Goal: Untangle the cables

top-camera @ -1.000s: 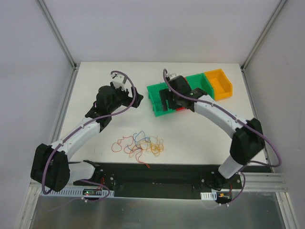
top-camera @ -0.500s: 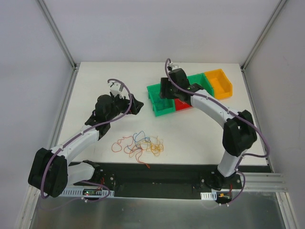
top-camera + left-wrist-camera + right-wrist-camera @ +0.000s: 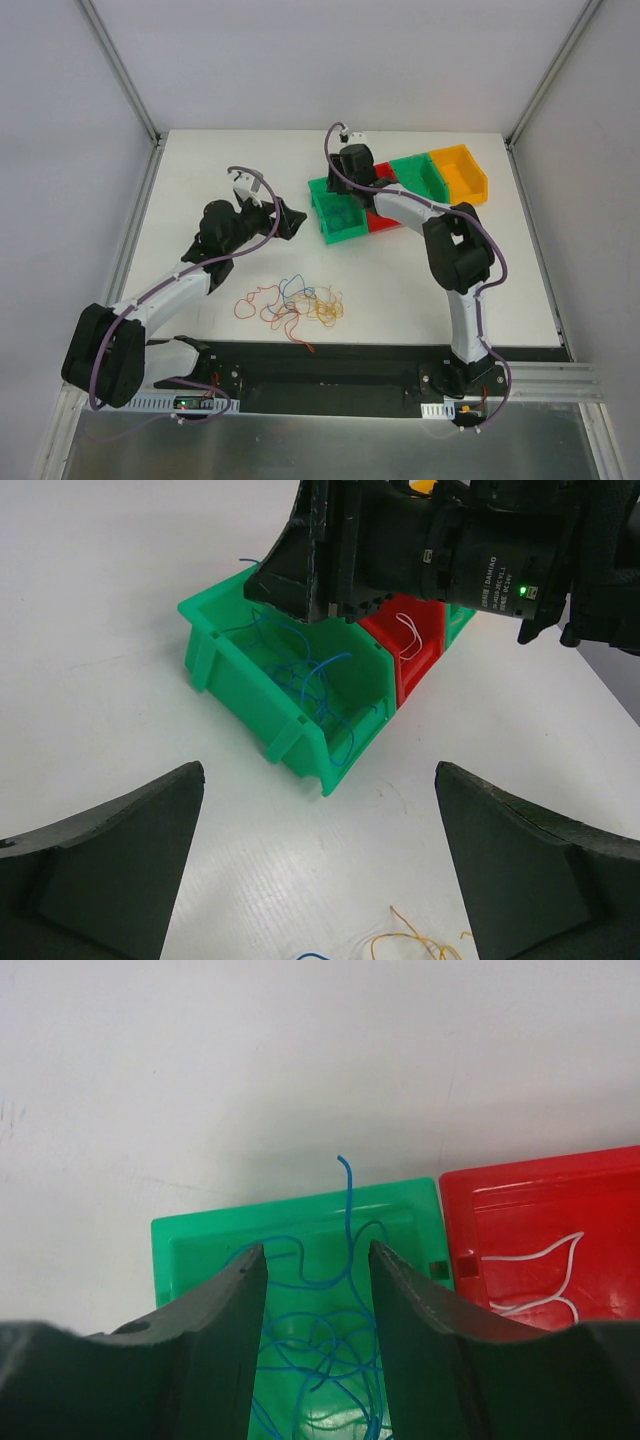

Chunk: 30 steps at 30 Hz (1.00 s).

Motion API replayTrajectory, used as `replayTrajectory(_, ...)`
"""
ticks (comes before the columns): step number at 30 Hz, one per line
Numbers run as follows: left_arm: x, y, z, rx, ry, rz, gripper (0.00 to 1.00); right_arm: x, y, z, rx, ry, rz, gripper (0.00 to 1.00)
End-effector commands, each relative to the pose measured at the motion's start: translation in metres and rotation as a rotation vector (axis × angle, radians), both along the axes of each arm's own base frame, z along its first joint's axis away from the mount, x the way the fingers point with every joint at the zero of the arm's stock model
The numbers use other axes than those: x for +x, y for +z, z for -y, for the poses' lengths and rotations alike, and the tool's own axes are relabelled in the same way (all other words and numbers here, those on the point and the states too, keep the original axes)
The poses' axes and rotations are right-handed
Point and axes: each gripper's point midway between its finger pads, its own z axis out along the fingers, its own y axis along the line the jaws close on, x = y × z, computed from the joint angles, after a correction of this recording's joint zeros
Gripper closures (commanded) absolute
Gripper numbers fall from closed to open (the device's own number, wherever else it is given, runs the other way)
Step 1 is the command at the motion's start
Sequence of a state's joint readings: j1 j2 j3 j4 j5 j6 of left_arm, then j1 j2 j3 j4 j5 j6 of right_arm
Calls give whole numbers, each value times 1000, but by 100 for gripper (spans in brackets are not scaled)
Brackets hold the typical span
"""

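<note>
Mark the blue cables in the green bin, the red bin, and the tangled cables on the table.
blue cables (image 3: 349, 1210): right wrist view, upright strand.
red bin (image 3: 520, 1212): right wrist view, bare floor.
tangled cables (image 3: 298, 300): top external view, bunch's middle.

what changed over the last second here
The right arm folded in, its elbow swinging left; the right gripper now hangs open over the left green bin, blue cables inside. The left gripper edged right toward that bin. The loose cables stayed put.

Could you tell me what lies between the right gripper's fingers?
Blue cables in the green bin below, shown in the right wrist view.
</note>
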State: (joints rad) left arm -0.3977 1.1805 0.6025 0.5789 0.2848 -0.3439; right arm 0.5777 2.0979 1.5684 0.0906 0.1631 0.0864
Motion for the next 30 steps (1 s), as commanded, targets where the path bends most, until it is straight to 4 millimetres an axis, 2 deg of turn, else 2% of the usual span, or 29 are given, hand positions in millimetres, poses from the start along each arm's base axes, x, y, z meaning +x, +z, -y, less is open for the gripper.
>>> replayTrajectory(1,5,4,4,-26,-23,62,1,27,28,2,55,-50,135,52)
replayTrajectory(8,10,-4,19,-57,-83,27,3,29,11,4,158,-27,52,51)
replayTrajectory(13,10,-5,16,-56,-64,33,4,31,2,3,189,9,20,57)
replayTrajectory(15,9,-4,13,-45,-57,52,4,29,1,-5,215,48,3,62)
replayTrajectory(19,10,-6,9,-31,-36,55,4,29,-1,-9,227,58,-4,69)
replayTrajectory(23,10,-7,9,-30,-35,50,4,29,1,-9,228,57,-1,84)
replayTrajectory(30,9,-4,6,-26,-22,62,4,-2,14,5,211,55,-5,99)
